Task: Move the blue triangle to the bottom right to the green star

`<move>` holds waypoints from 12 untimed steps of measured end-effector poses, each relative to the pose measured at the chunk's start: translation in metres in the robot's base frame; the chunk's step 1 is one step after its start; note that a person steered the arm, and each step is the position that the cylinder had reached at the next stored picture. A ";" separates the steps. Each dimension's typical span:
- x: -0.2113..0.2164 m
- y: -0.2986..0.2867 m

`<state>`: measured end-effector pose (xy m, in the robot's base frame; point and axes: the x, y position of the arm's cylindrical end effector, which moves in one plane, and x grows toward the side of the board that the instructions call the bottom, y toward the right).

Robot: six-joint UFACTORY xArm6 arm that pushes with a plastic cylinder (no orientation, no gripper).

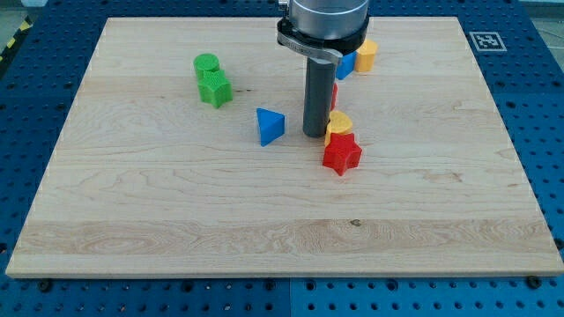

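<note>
The blue triangle [270, 126] lies near the board's middle. The green star [215, 89] sits up and to its left, with a green round block [206, 64] touching it just above. My tip [315, 134] stands on the board just right of the blue triangle, a small gap between them. The rod rises to the arm's grey housing at the view's top.
A yellow block [337, 125] sits right beside my tip, with a red star [342, 154] touching it below. A blue block [347, 63] and a yellow block [367, 55] sit at the top, partly hidden by the arm. A red sliver shows behind the rod.
</note>
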<state>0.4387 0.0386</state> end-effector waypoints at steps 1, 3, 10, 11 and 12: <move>0.007 0.000; 0.025 -0.029; 0.018 -0.069; 0.017 -0.068; 0.017 -0.063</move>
<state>0.4554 -0.0248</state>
